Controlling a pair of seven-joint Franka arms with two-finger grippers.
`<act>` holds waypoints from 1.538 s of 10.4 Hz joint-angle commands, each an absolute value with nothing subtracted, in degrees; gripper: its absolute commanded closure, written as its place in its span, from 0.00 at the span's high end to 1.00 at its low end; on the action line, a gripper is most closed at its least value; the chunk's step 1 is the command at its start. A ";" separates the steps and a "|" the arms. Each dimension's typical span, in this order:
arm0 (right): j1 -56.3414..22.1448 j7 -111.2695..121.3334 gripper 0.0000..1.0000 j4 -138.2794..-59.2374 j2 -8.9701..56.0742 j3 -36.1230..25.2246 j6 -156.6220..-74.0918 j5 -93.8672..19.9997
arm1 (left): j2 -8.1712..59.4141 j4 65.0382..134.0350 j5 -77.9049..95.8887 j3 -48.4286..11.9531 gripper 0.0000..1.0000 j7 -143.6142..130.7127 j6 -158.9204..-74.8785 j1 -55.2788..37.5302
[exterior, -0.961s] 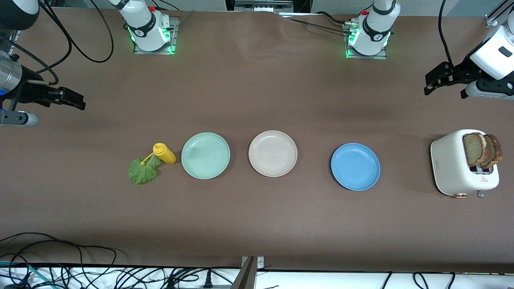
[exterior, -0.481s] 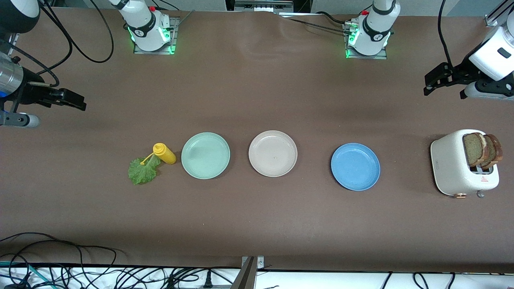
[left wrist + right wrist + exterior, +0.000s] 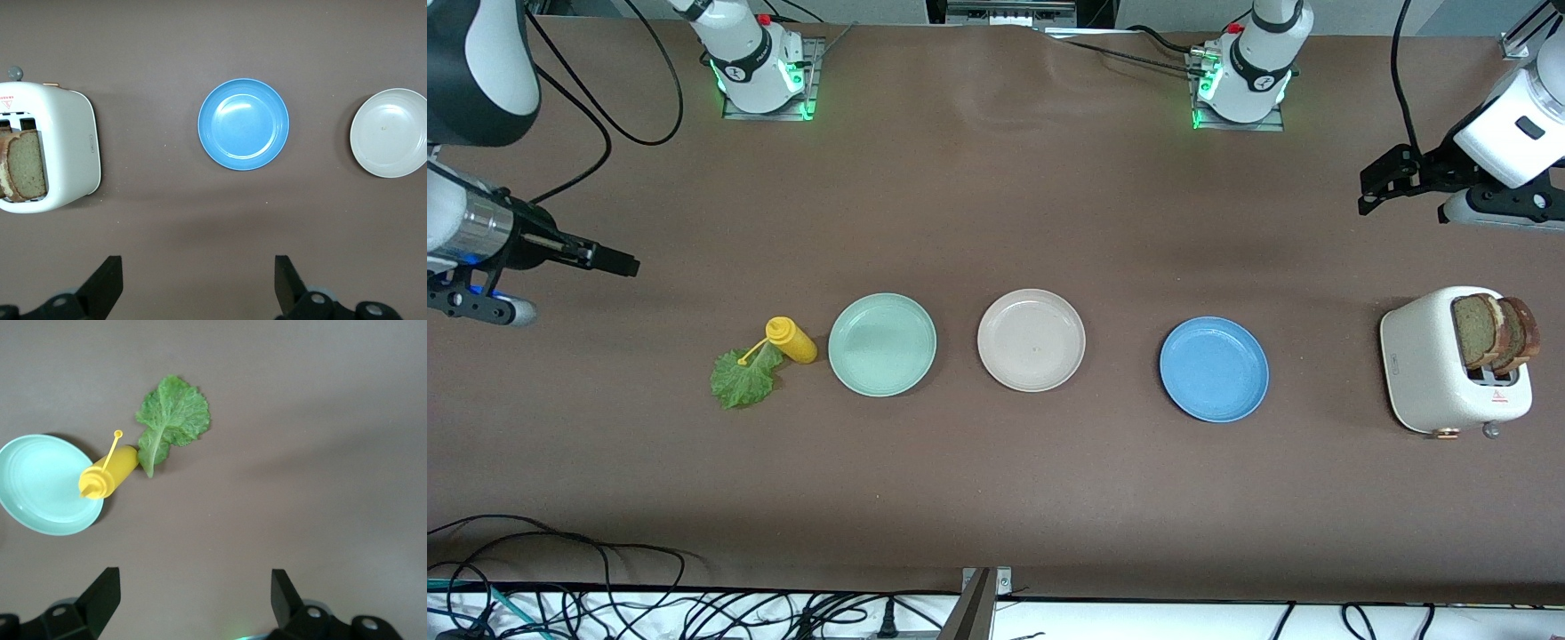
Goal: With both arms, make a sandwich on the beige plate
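The beige plate (image 3: 1031, 340) (image 3: 389, 133) lies bare in the middle of the table, between two other plates. Two brown bread slices (image 3: 1494, 331) (image 3: 23, 165) stand in a toaster at the left arm's end. The green lettuce leaf (image 3: 742, 377) (image 3: 172, 413) lies flat on the table toward the right arm's end. My left gripper (image 3: 1371, 188) (image 3: 199, 280) hangs open and empty over bare table at the left arm's end, apart from the toaster. My right gripper (image 3: 624, 264) (image 3: 193, 593) hangs open and empty over bare table, apart from the lettuce.
A mint green plate (image 3: 882, 344) and a blue plate (image 3: 1214, 369) flank the beige one. A yellow squeeze bottle (image 3: 791, 340) lies on its side, touching the lettuce stem beside the mint plate. The white toaster (image 3: 1432, 369) stands upright. Cables run along the table's front edge (image 3: 605, 604).
My right gripper has swung down a little toward the lettuce and turned. My left gripper has barely moved. Nothing on the table has moved.
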State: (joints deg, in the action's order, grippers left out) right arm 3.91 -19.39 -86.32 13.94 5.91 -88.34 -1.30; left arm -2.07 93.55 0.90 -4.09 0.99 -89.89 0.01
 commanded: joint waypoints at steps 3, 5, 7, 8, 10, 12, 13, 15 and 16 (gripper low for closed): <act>7.36 -22.06 1.00 -86.40 20.37 5.63 -92.37 -9.80 | -1.76 91.85 0.97 -4.31 1.00 1.67 -88.51 -0.09; 11.67 -21.97 1.00 -86.22 24.33 5.63 -93.60 -15.53 | -1.67 91.85 0.97 -4.31 1.00 1.67 -88.51 -0.09; 12.04 -21.97 1.00 -86.40 27.49 5.63 -96.05 -16.17 | -1.49 92.02 1.05 -4.31 1.00 1.76 -88.42 -0.09; 12.04 -21.97 1.00 -86.40 28.55 5.63 -96.93 -16.17 | -1.41 92.11 1.05 -4.22 1.00 1.76 -88.42 -0.09; 11.69 -22.50 1.00 -86.40 30.31 5.71 -98.78 -16.35 | 0.34 92.11 0.97 -4.22 1.00 1.76 -88.42 -0.09; 10.82 -27.31 1.00 -86.40 32.33 5.80 -100.89 -17.66 | 3.06 91.93 0.26 -4.22 1.00 1.58 -88.77 -0.17; 10.11 -28.20 1.00 -86.22 33.47 5.80 -101.77 -17.49 | 3.69 91.67 0.18 -4.13 1.00 2.10 -88.94 0.09; 8.88 -29.96 1.00 -86.13 36.02 5.80 -103.87 -17.40 | 4.39 91.58 0.18 -4.04 1.00 2.02 -88.94 0.35; 8.18 -31.54 1.00 -86.05 36.82 5.80 -104.67 -17.05 | 4.48 91.15 0.35 -3.69 1.00 2.11 -88.95 0.96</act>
State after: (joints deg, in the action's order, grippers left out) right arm 8.94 -29.42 -86.92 35.38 5.73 -103.60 -16.38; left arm 3.79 93.18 0.90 -3.84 0.99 -89.66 0.22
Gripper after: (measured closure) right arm 0.000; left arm 0.000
